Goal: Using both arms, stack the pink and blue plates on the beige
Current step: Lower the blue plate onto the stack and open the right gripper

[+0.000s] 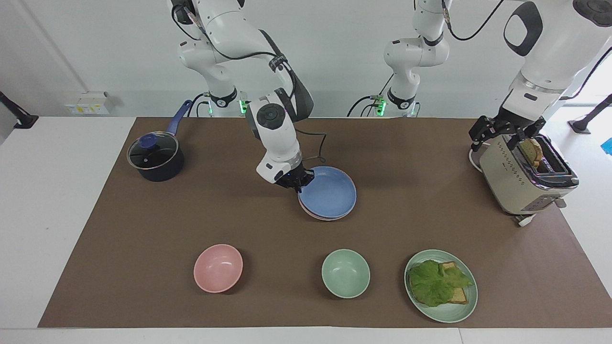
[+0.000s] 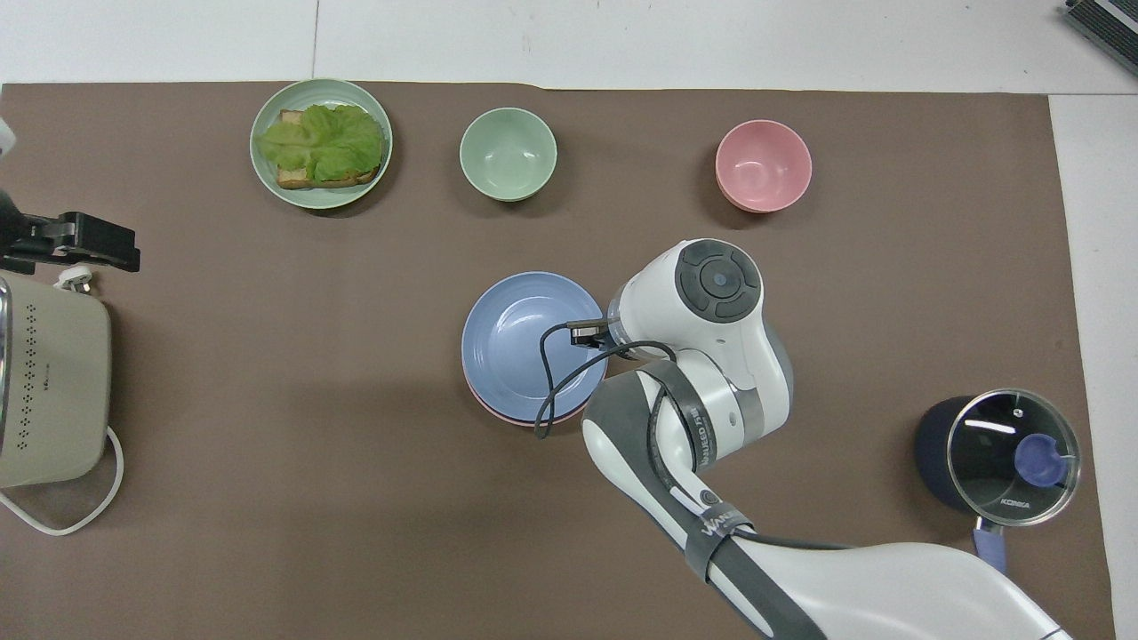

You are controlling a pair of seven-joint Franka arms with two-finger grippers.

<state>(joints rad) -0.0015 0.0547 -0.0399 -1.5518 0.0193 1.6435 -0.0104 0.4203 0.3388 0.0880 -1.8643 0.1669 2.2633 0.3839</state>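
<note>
Two arms, one stack. Right gripper point(image 1: 297, 180) pinches the blue plate point(image 1: 329, 192) rim, blue resting on the pink plate point(image 1: 319, 215) mid-table; beige hidden beneath, cannot confirm. Left gripper point(image 1: 503, 130), jaws apart, waits over toaster point(image 1: 521, 181). Stack apparently built; release remains.

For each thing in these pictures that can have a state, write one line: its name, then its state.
Blue plate: top of the stack, rim gripped.
Pink plate: under the blue plate, only an edge showing.
Right gripper: shut on the blue plate's rim.
Left gripper: open, over the toaster.
Toaster: bread standing in a slot.
Pot: lid on.
Pink bowl: empty.
Green bowl: empty.
Green plate: holds lettuce and bread.
</note>
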